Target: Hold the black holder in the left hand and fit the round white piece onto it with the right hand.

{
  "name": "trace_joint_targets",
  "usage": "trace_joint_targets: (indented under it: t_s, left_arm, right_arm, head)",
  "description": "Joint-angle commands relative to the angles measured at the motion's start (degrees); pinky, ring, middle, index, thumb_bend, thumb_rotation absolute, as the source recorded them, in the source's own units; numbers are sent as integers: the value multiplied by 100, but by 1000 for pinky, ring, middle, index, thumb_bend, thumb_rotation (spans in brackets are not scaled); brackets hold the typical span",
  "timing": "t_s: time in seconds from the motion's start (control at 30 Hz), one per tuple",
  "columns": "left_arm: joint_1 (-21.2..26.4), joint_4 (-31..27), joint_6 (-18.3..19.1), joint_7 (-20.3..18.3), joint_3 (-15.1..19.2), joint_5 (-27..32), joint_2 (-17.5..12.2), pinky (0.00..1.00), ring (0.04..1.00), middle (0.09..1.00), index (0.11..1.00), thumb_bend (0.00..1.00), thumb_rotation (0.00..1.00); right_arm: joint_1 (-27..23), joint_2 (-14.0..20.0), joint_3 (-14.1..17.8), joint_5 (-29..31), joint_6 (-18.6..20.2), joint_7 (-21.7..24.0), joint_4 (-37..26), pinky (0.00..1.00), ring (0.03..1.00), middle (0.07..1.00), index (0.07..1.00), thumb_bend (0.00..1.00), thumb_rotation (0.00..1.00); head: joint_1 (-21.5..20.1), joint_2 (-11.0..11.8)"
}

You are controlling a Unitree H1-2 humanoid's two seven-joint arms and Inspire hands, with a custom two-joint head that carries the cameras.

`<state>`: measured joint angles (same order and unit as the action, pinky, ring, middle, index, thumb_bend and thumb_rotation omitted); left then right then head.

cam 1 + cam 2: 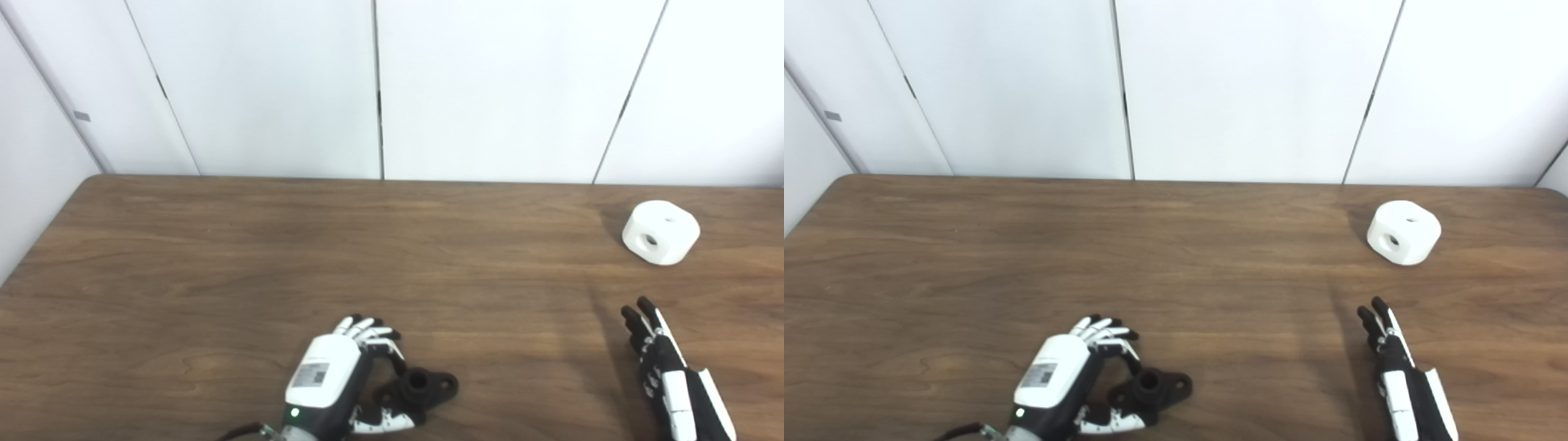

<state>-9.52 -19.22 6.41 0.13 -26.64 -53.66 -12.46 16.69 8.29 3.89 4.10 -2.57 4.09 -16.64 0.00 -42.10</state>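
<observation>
The black holder (422,387) lies on the wooden table (245,257) near the front edge, its short tube pointing up. My left hand (343,380) sits just left of it, fingers and thumb closed around its left end. The round white piece (660,233), with a hole in its side and one on top, rests at the far right of the table. My right hand (664,373) is open with its fingers stretched forward, empty, well short of the white piece. Both hands (1066,380) (1399,380) also show in the right eye view.
White wall panels (380,86) stand behind the table's far edge. The table's left edge runs diagonally at the left of the picture. Bare wood lies between the holder and the white piece.
</observation>
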Motion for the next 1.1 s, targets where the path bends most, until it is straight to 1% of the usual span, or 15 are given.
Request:
trace_joint_targets:
  t_s: [0.0, 0.13, 0.27, 0.3, 0.37, 0.43, 0.5, 0.6, 0.67, 0.77, 0.9, 0.93, 0.97, 1.0, 1.07]
  left_arm:
    - [-80, 121, -185, -3, -117, -201, -13, 942, 890, 793, 487, 522, 54]
    - [-100, 253, -266, 85, -109, -267, -3, 943, 893, 795, 487, 522, 53]
    - [-109, 318, -314, 132, -66, -270, 4, 946, 897, 797, 487, 521, 52]
    - [-103, 321, -325, 134, -52, -270, -7, 948, 898, 798, 487, 521, 53]
    - [-94, 335, -348, 145, -31, -278, -24, 950, 897, 797, 487, 521, 54]
    - [-90, 360, -376, 161, -8, -277, -37, 955, 896, 797, 487, 521, 53]
    - [-96, 368, -411, 172, 28, -255, -56, 957, 896, 798, 487, 521, 53]
    - [-109, 362, -457, 160, 86, -243, -78, 956, 894, 800, 487, 521, 53]
    - [-114, 361, -493, 156, 119, -238, -89, 948, 891, 801, 487, 522, 52]
    - [-130, 356, -541, 157, 164, -203, -100, 940, 887, 801, 487, 522, 52]
    - [-160, 336, -560, 145, 249, -134, -113, 934, 879, 792, 486, 521, 50]
    - [-170, 329, -560, 132, 265, -134, -120, 935, 879, 792, 486, 521, 50]
    - [-178, 323, -564, 122, 276, -135, -125, 936, 880, 791, 486, 521, 50]
    - [-187, 331, -581, 128, 291, -125, -136, 933, 878, 789, 486, 521, 50]
    - [-208, 344, -633, 146, 317, -100, -158, 928, 874, 787, 486, 521, 50]
  right_arm:
    - [64, -72, -44, 62, 18, 22, -160, 1000, 984, 944, 976, 640, 1000]
    - [61, -75, -11, 128, -15, 0, -168, 1000, 980, 937, 967, 620, 1000]
    - [47, -66, 69, 7, 118, -122, -346, 1000, 980, 935, 962, 581, 1000]
    - [13, -40, 112, -101, 183, -185, -443, 1000, 976, 930, 955, 558, 961]
    - [-83, 16, 199, -279, 309, -278, -594, 1000, 970, 923, 944, 556, 844]
    - [-195, 67, 279, -469, 432, -361, -691, 967, 951, 921, 931, 579, 722]
    - [-402, 157, 361, -923, 677, -479, -817, 924, 935, 918, 924, 615, 660]
    - [-748, 290, 431, -1558, 1051, -599, -923, 926, 926, 907, 916, 686, 584]
    - [-947, 371, 454, -1895, 1220, -636, -941, 918, 915, 901, 917, 710, 564]
    - [-1223, 492, 481, -2106, 1360, -640, -886, 947, 919, 905, 917, 734, 493]
    - [-1672, 737, 456, -2736, 1652, -680, -712, 860, 884, 890, 902, 799, 459]
    - [-1771, 782, 443, -2871, 1717, -684, -670, 848, 879, 889, 899, 807, 455]
    - [-1859, 821, 434, -2972, 1780, -682, -636, 829, 867, 884, 894, 814, 448]
    - [-1952, 855, 419, -3089, 1850, -684, -590, 809, 856, 879, 889, 818, 437]
    - [-2122, 924, 380, -3332, 2025, -660, -502, 804, 856, 875, 884, 819, 425]
  head:
    - [-5, -6]
    - [-12, 1]
    - [-88, -8]
    - [-124, -2]
    - [-195, 18]
    - [-249, 14]
    - [-391, 33]
    - [-583, 43]
    - [-699, 59]
    - [-856, 69]
    - [-1058, 140]
    - [-1061, 215]
    - [-1061, 215]
    - [-1105, 321]
    - [-1145, 362]
